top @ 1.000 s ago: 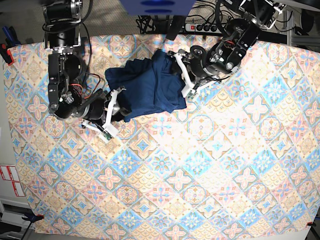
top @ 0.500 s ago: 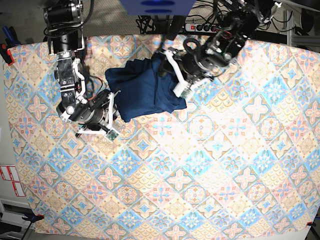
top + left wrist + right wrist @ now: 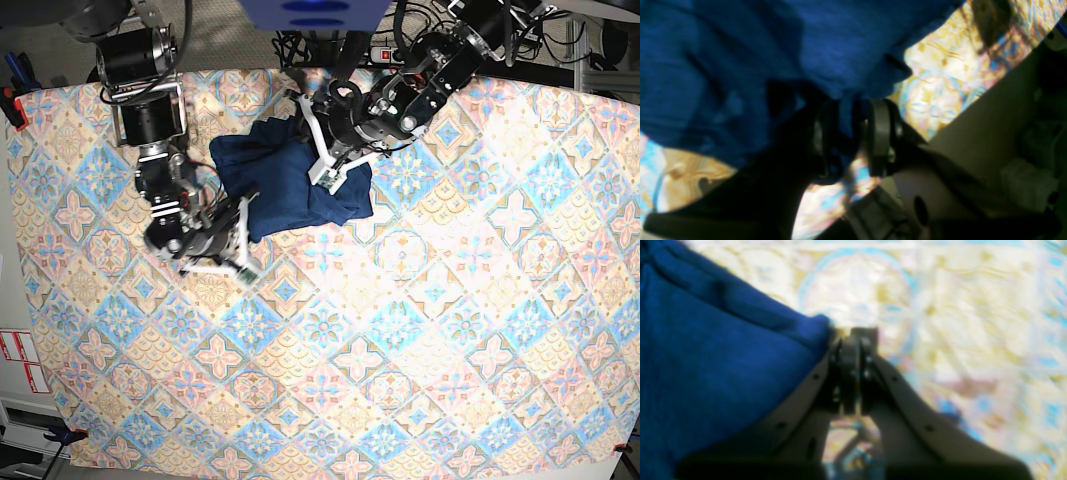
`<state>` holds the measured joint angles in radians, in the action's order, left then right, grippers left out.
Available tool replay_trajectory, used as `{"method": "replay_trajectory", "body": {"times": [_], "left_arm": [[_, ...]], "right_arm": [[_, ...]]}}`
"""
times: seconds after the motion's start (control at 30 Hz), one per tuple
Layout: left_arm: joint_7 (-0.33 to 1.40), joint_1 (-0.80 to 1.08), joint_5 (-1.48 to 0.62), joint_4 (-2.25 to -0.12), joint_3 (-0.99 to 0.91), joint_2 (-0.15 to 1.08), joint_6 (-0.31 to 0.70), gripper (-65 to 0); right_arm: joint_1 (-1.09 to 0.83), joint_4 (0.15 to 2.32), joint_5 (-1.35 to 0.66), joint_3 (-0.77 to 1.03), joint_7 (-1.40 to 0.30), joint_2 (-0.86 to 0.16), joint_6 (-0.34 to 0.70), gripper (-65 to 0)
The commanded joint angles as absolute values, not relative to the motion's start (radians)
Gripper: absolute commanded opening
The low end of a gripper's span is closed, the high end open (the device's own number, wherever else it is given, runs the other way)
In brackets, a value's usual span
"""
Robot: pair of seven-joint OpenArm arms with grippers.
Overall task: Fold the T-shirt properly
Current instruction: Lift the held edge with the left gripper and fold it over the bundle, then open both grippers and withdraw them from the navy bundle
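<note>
The navy T-shirt (image 3: 285,180) lies bunched at the back of the table. In the left wrist view the T-shirt (image 3: 740,66) fills the upper left. My left gripper (image 3: 849,113) reaches over the shirt's right part and has its jaws drawn in on a hanging fold of the blue fabric. In the base view the left gripper (image 3: 317,150) sits on top of the shirt. My right gripper (image 3: 853,336) is shut, pads together with nothing between them, its tip right beside a corner of the T-shirt (image 3: 723,356). In the base view the right gripper (image 3: 242,215) is at the shirt's lower left edge.
The pastel tile-patterned tablecloth (image 3: 450,300) covers the whole table. A power strip (image 3: 400,52) and cables lie beyond the back edge. A red clamp (image 3: 10,100) holds the cloth at the left edge.
The left arm has moved left and up onto the shirt, and its jaws have narrowed on fabric. The right gripper has closed and turned by the shirt's lower left edge.
</note>
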<state>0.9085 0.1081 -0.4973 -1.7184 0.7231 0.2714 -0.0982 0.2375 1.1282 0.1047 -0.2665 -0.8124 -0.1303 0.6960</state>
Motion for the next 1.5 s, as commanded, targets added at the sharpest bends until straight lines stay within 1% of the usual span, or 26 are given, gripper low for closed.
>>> {"method": "replay_trajectory", "body": {"times": [0.0,0.1,0.23,0.33,0.53,0.77,0.9,1.03,1.13,1.23,1.33,1.47], "left_arm": [[0.901,0.101,-0.496,-1.709,0.719,0.289,-0.096,-48.0],[0.901,0.101,-0.438,-1.698,0.719,0.331,-0.096,-48.0],[0.901,0.101,-0.389,-1.701,0.719,0.374,-0.096,-48.0],[0.9,0.094,-0.36,-1.698,0.717,0.398,-0.096,-48.0],[0.9,0.059,-0.262,-1.696,0.714,0.397,-0.096,-47.7],[0.908,-0.021,-0.186,-1.699,0.716,0.398,-0.096,-47.8],[0.909,-0.031,-0.16,-1.704,0.704,0.4,-0.096,-48.0],[0.934,0.036,-0.159,-1.75,0.593,0.397,-0.096,-48.1],[0.937,0.11,-0.159,-1.824,0.499,0.397,-0.096,-48.1],[0.937,0.171,-0.157,-1.853,0.39,0.4,-0.096,-48.1],[0.937,0.223,-0.157,-1.854,0.286,0.397,-0.096,-48.1],[0.929,0.282,-0.165,-1.86,0.223,0.395,-0.096,-48.1]], "right_arm": [[0.252,1.119,0.108,-0.286,-0.8,-0.134,0.698,-63.2],[0.246,1.095,0.124,-0.32,-0.797,-0.142,0.698,-63.2],[0.234,1.095,0.125,-0.331,-0.799,-0.196,0.698,-63.3],[0.185,1.121,0.125,-0.328,-0.797,-0.22,0.698,-63.3],[0.079,1.287,0.125,-0.326,-0.802,-0.312,0.698,-63.4],[-0.062,1.481,0.124,-0.32,-0.803,-0.372,0.698,-63.5],[-0.073,1.544,0.124,-0.277,-0.803,-0.372,0.698,-63.5],[-0.067,1.566,0.124,-0.2,-0.803,-0.371,0.698,-63.5],[-0.047,1.566,0.124,-0.18,-0.803,-0.364,0.698,-63.5],[-0.01,1.566,0.124,-0.174,-0.803,-0.321,0.698,-63.5],[0.004,1.566,0.124,-0.174,-0.803,-0.3,0.698,-63.5],[0.024,1.566,0.124,-0.174,-0.803,-0.266,0.698,-63.5]]}}
